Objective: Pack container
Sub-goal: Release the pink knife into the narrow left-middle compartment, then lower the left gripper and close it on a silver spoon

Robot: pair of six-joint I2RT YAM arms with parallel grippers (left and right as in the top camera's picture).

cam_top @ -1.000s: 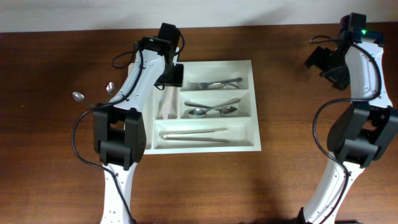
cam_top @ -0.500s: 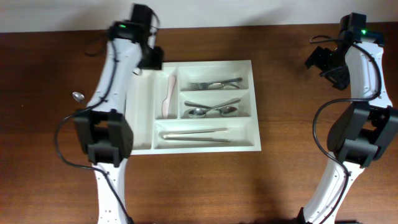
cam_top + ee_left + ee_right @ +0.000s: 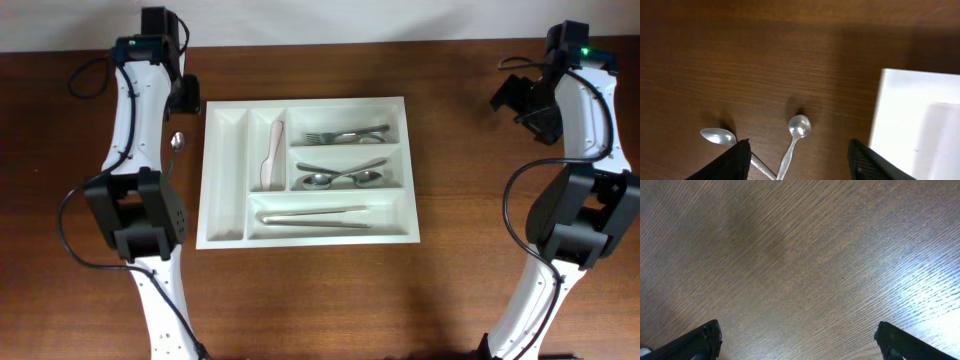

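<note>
The white container (image 3: 305,101) sits mid-table, with forks (image 3: 346,134), spoons (image 3: 341,178), long utensils (image 3: 313,217) and a pale pink-white utensil (image 3: 270,160) in its compartments. Its leftmost narrow compartment (image 3: 225,170) shows nothing in it. My left gripper (image 3: 185,95) hovers over the table just left of the container's far corner, open and holding nothing. In the left wrist view, two loose spoons lie below that gripper (image 3: 800,167): one spoon (image 3: 798,127) between the fingers and another spoon (image 3: 717,135) by the left finger. My right gripper (image 3: 515,95) hangs open at the far right.
The container's white edge (image 3: 910,115) fills the right side of the left wrist view. One loose spoon (image 3: 177,141) shows on the wood beside the left arm. The right wrist view holds only bare wood between the fingertips (image 3: 700,341).
My left arm has swung left from above the container's far-left corner to the table beside it. The right arm has not moved.
</note>
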